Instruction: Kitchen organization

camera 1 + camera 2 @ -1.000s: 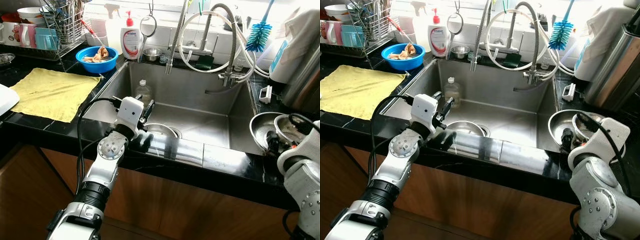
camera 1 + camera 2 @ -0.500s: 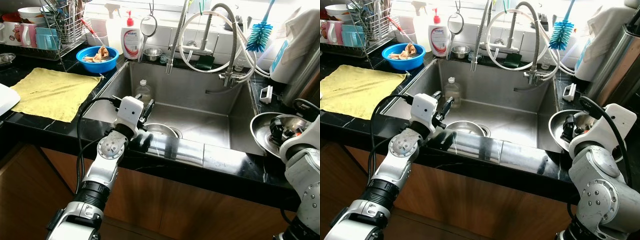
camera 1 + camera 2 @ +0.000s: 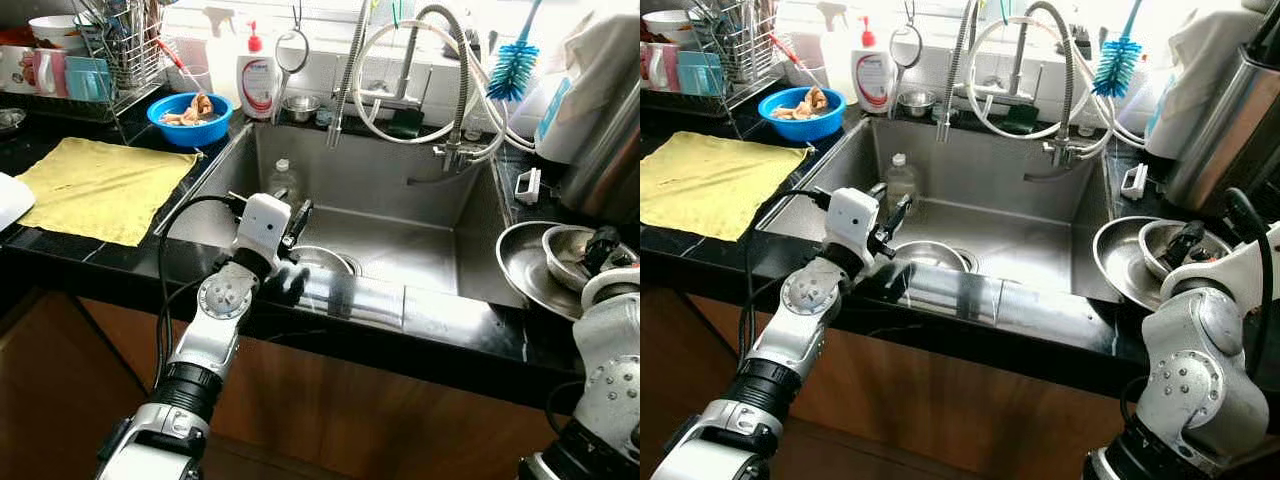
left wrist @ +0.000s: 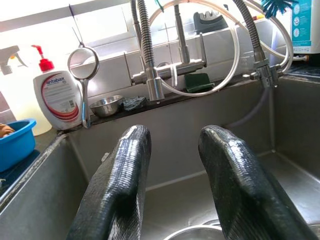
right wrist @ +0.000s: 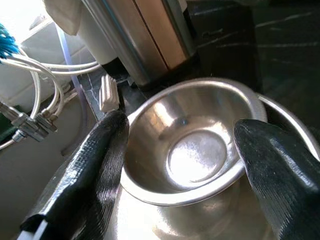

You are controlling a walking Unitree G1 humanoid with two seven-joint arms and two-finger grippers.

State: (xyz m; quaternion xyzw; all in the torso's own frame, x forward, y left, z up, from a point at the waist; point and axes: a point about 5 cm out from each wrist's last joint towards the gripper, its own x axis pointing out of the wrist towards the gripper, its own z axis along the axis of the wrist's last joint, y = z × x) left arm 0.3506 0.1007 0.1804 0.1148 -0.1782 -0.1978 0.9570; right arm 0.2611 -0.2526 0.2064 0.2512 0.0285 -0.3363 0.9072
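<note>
A black stone counter [image 3: 120, 255] runs round a steel sink [image 3: 400, 200], with taps and hoses along the bright tiled back wall. In the head views a yellow cloth [image 3: 100, 185] lies flat at the left, probably as a drying spot, with a blue bowl [image 3: 192, 110] of scraps and a soap bottle [image 3: 256, 80] behind it. A steel bowl [image 3: 322, 260] sits low in the sink near the front wall, and a small clear bottle [image 3: 283, 178] stands behind it. The left gripper [image 3: 292, 222] hangs over the sink's front edge just above that bowl. At the right, 2 steel bowls are nested on the counter, the small bowl [image 3: 1175, 248] inside the big bowl [image 3: 1118, 262], and the right gripper [image 3: 1188, 240] is at them. In the left wrist view its 2 fingers [image 4: 122, 180] stand a little apart, empty, pointing at the taps with the bowl's rim just below. In the right wrist view the fingers [image 5: 95, 160] are spread wide on either side of the small bowl, apparently lined up to close on its rim, not yet gripping.
</note>
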